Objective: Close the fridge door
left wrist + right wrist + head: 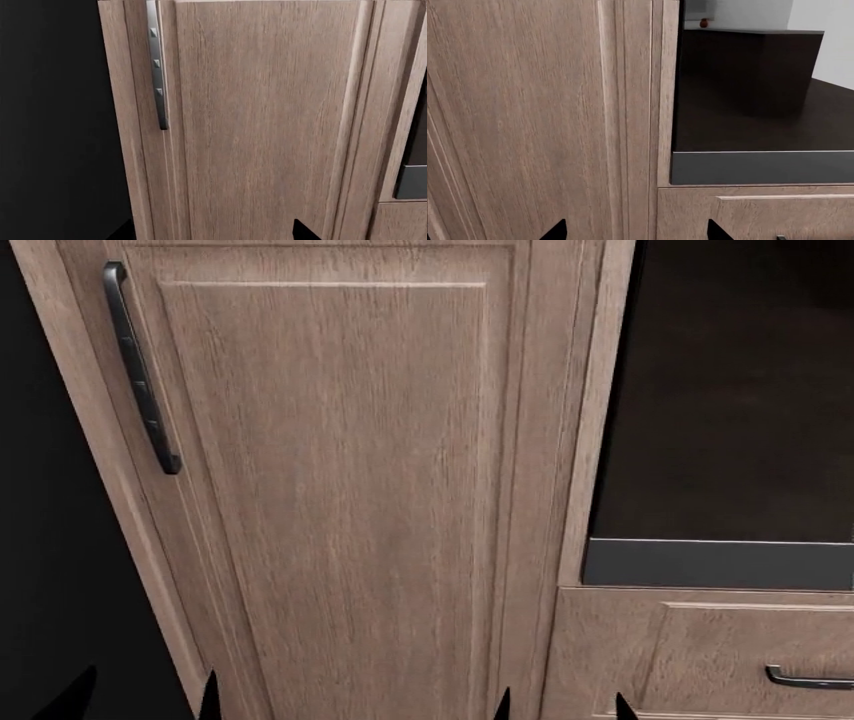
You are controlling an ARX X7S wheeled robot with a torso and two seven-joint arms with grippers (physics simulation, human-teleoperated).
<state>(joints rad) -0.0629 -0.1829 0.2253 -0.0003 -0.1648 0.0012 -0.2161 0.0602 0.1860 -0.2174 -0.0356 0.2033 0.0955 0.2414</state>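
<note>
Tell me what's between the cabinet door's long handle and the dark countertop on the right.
In the head view, the wood cabinet door with its raised panel fills the stretch from the handle rightward, then the cabinet's vertical side frame meets the dark countertop.

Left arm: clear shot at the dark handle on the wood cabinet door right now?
Probably yes. The handle runs down the left edge of the cabinet door with nothing in front; the left tool sits open below it.

The black left gripper [144, 695] is showing only two dark fingertips, spread apart. The black right gripper [561, 705] is likewise showing two separated tips. Both arms are staying hidden.
</note>
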